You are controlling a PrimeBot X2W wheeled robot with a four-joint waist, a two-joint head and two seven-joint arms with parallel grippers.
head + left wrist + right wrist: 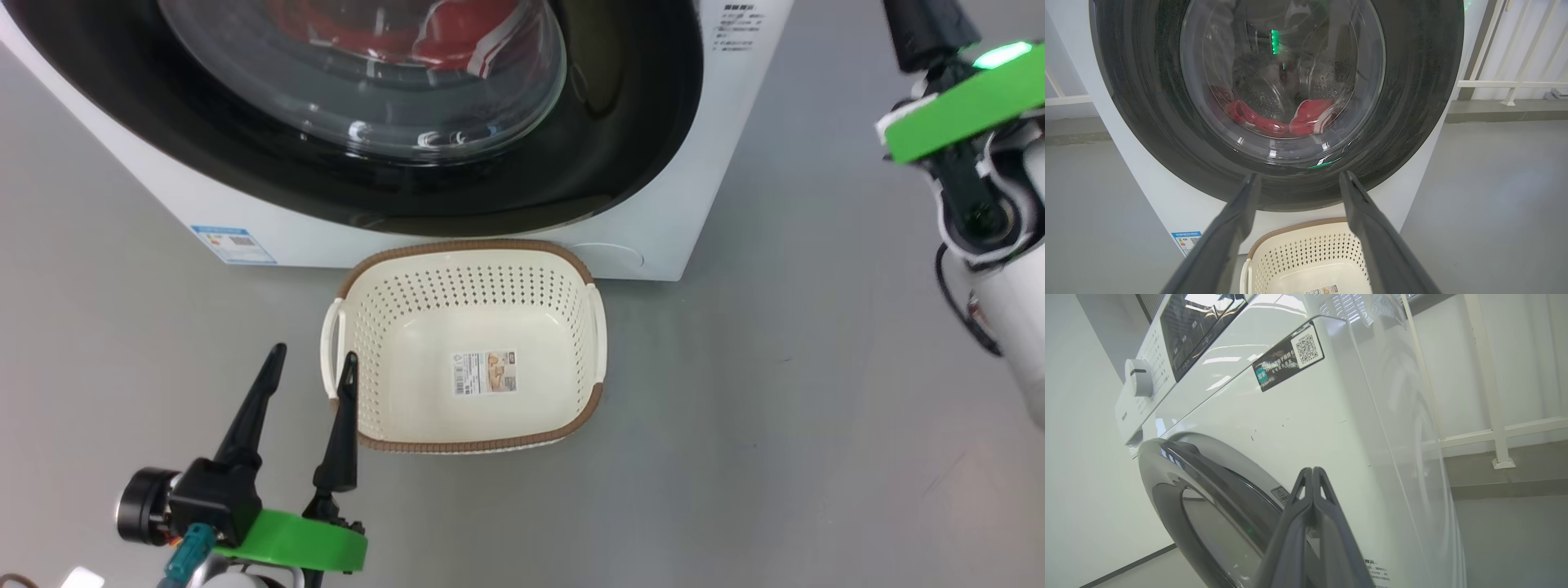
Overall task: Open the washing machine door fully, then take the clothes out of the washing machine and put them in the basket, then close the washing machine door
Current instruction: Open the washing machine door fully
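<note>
Left pincer (314,353) apart, just left of basket (469,247). Right pincer (1312,470) pressed together, near closed washing machine door (653,122) rim.

Ahead of the left end effector (315,351), whose dark fingers (1224,241) look like matt moulded plastic, the large round washing machine door (1412,122) is finished in glossy black around smooth clear glass (1331,53). Through it a perforated steel drum (1265,98) and soft bright red cloth clothes (1306,116) are seen. The big white washing machine (1310,428) is coated smooth and reflective. Just beside that end effector, the small cream-white perforated plastic basket (457,286) is edged with a brown woven-textured rim (465,245) and carries a paper label (485,372). The grey floor (775,408) is left matt.
</note>
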